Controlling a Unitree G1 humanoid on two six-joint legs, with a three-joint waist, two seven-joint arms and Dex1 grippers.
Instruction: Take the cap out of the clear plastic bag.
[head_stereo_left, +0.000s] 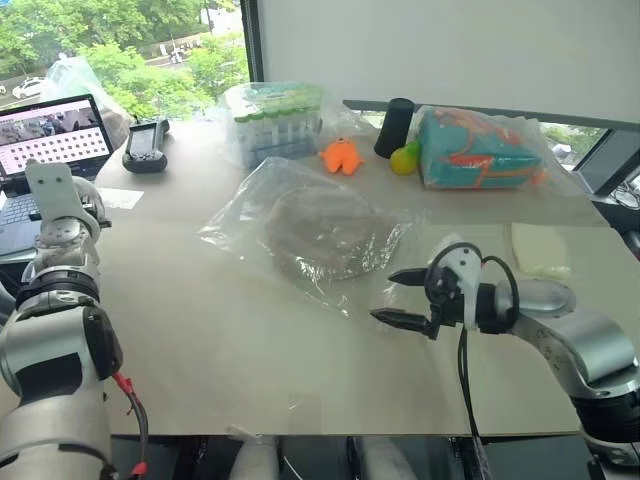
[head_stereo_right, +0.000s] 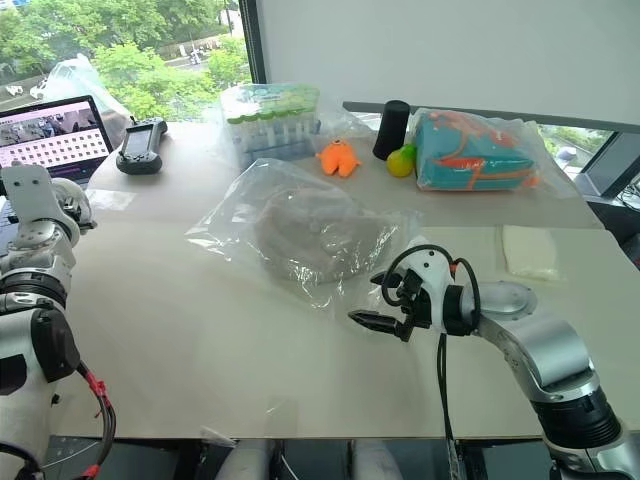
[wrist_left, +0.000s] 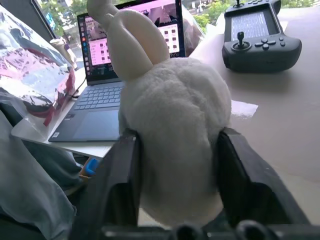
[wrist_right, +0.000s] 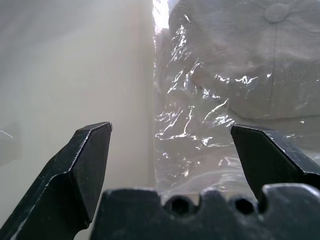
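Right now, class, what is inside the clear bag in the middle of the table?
A beige cap lies inside the bag, crown up, with its top button showing through the plastic. Whatever lies beneath the cap is hidden.

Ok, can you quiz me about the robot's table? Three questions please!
1. True or false: the cap lies inside the clear plastic bag.
2. Which of these stands near the orange toy? A) a black cylinder B) a red mug C) a blue book
3. How do the jaws of the right gripper stand?

Key: 1 true. 2 A. 3 open, with nothing between them, by the bag's edge.
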